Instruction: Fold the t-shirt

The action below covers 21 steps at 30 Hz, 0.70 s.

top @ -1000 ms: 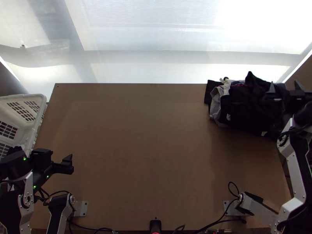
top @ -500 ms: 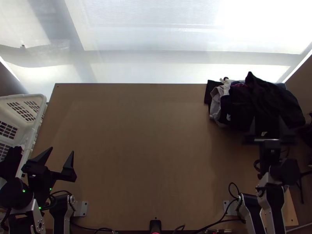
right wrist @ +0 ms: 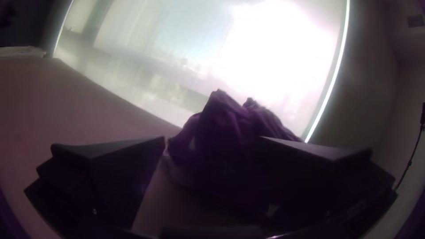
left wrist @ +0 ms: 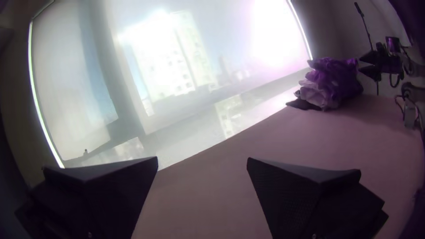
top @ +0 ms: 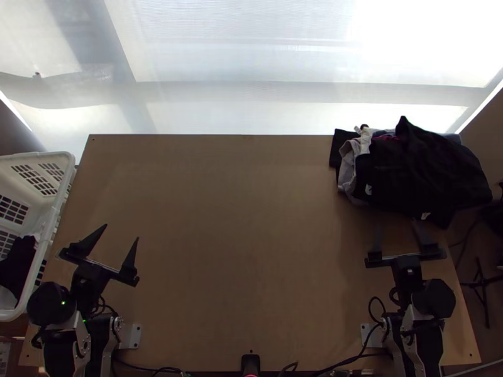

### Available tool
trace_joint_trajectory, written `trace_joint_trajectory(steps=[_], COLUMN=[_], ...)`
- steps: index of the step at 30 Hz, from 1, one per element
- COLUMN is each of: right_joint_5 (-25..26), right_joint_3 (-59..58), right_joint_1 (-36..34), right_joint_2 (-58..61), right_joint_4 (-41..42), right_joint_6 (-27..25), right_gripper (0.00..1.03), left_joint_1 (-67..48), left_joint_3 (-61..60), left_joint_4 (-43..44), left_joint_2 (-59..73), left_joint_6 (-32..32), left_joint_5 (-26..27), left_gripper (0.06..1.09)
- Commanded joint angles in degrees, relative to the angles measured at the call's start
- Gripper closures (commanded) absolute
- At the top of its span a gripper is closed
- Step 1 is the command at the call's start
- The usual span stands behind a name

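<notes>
Apparently a robot lab: two mechanical arms (top: 61, 344) mounted along the near edge of the table (top: 251, 220), a large window (top: 239, 56) beyond it, buildings (left wrist: 164, 62) outside.

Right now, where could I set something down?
The table is bare from its far left corner through the middle, bordered by the left gripper, right gripper and clothes pile; the far right, under that pile, is crowded.

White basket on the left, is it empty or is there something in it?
Not empty: in the top view, dark cloth lies inside the white basket.
</notes>
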Motion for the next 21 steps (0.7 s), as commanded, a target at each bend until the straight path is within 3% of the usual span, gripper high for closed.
trace_joint_trajectory(steps=[1, 12, 21], right_joint_5=[1.3, -0.3, -1.5], right_joint_3=[-1.1, -1.3, -1.3], right_joint_1=[1.9, 3.6, 1.2], right_joint_2=[-2.2, -2.0, -2.0], right_joint_4=[-6.1, -15.3, -15.4], right_joint_6=[-0.4, -6.0, -5.7], right_gripper=[0.05, 0.05, 0.05], left_joint_1=[-2.6, -7.1, -7.2], left_joint_3=[-11.5, -14.9, -14.6], left_joint_4=[6.6, 5.4, 1.3], left_joint_2=[-0.8, -0.7, -0.5], left_joint_6=[4.4, 7.9, 9.2], left_joint_5=[0.2, 0.5, 0.3], left_gripper=[0.10, 0.10, 0.10])
